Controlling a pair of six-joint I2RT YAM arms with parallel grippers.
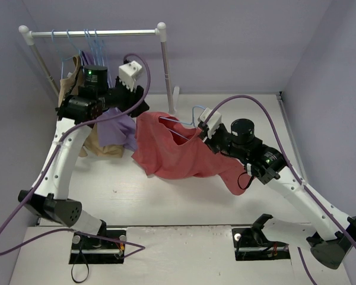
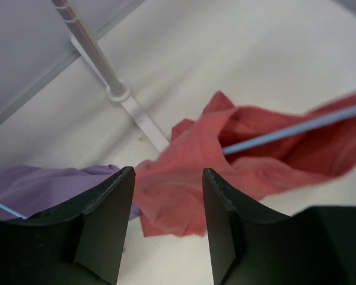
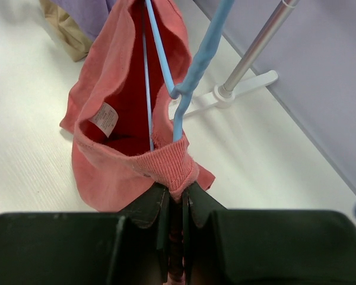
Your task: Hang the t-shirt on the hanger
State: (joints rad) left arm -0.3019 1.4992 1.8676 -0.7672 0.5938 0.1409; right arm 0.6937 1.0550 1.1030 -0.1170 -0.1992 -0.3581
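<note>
The salmon-red t-shirt (image 1: 178, 153) hangs spread between the two arms above the table. A light-blue hanger (image 3: 193, 65) passes through its neck opening; its hook shows by the right gripper (image 1: 197, 113). My right gripper (image 3: 177, 193) is shut on the shirt's ribbed collar (image 3: 169, 165), with a hanger wire running into the pinch. My left gripper (image 2: 166, 202) is open and empty, just left of the shirt (image 2: 225, 160); the hanger's blue wire (image 2: 296, 127) crosses the cloth beyond it.
A white garment rack (image 1: 95, 34) stands at the back left with several blue hangers, a tan garment (image 1: 101, 142) and a lilac garment (image 1: 120, 127). The rack's right post (image 1: 166, 71) and foot (image 2: 136, 113) stand just behind the shirt.
</note>
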